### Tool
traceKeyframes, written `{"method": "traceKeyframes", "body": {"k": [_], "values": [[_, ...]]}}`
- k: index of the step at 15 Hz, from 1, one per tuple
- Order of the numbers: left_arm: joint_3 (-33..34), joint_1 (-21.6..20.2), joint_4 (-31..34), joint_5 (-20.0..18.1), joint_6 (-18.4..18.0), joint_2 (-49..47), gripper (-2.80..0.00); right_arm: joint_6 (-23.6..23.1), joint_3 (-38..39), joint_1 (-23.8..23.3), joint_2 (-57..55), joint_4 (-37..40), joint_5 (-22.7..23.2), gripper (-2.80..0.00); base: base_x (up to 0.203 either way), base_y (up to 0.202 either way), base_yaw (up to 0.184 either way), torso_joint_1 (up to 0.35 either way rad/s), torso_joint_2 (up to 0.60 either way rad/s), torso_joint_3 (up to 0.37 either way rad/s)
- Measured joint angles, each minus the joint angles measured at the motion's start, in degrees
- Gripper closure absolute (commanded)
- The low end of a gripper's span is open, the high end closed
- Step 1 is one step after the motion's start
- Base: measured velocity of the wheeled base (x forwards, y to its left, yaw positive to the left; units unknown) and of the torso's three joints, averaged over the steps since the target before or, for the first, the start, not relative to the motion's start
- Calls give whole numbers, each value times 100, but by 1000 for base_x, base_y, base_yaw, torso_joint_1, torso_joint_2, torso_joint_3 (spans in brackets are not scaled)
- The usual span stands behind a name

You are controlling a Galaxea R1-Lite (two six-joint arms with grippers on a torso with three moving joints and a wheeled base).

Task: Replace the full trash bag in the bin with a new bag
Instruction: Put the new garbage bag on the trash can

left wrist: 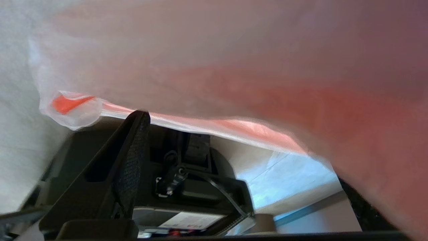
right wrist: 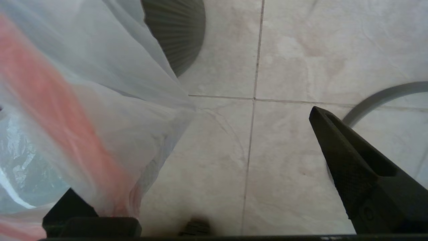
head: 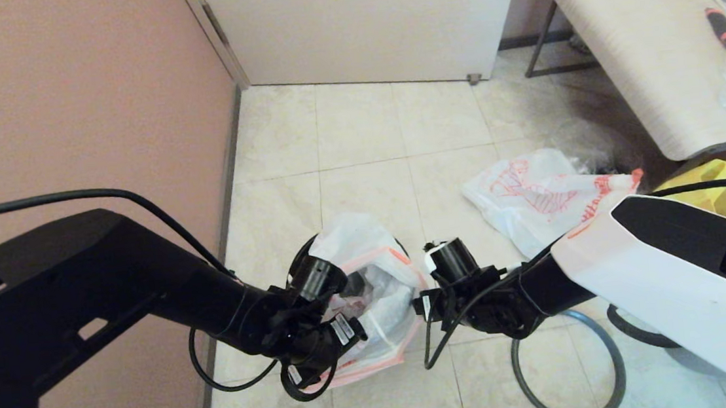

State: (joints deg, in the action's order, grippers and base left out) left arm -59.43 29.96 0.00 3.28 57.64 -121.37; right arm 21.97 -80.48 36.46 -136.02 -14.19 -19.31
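A lived-in room of a home: glossy beige marble-look floor tiles (head: pixel 357 139), a plain pink wall (head: pixel 64 92), a white door (head: pixel 373 19), a cream-topped metal-legged table (head: pixel 639 55).

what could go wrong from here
1. The right gripper is open and the old bag only lies against one finger, so the film may slip off.
2. The hoop lies on the floor, not on the bin; the unclamped bag could sag inside.
3. Film covers most of the left wrist view, so the left gripper works half blind.
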Motion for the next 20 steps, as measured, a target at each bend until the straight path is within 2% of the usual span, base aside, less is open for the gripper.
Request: {"method": "traceKeyframes", "body": {"k": [2,6,13,15,18,19,20], "values": [[25,-92,-26,-6,37,18,-280,0,55,0,0,-15,0,-280,0,0,0,0,0,0],[196,-187,-532,26,82,119,-280,-6,61,0,2,-18,-1,-280,0,0,0,0,0,0],[-41,-326,-568,469,83,-322,-280,7,76,13,49,-39,27,-280,0,0,0,0,0,0],[-175,-337,-567,759,82,-490,-280,16,94,22,60,-85,51,-280,0,0,0,0,0,0],[-348,-348,-571,857,74,-644,-280,16,218,28,66,-281,62,-280,0,0,0,0,0,0],[-401,-352,-569,903,67,-688,0,20,235,28,66,-292,63,-280,0,0,0,0,0,0],[-434,-358,-569,920,63,-720,0,24,240,28,66,-292,69,-280,0,0,0,0,0,0]]}}
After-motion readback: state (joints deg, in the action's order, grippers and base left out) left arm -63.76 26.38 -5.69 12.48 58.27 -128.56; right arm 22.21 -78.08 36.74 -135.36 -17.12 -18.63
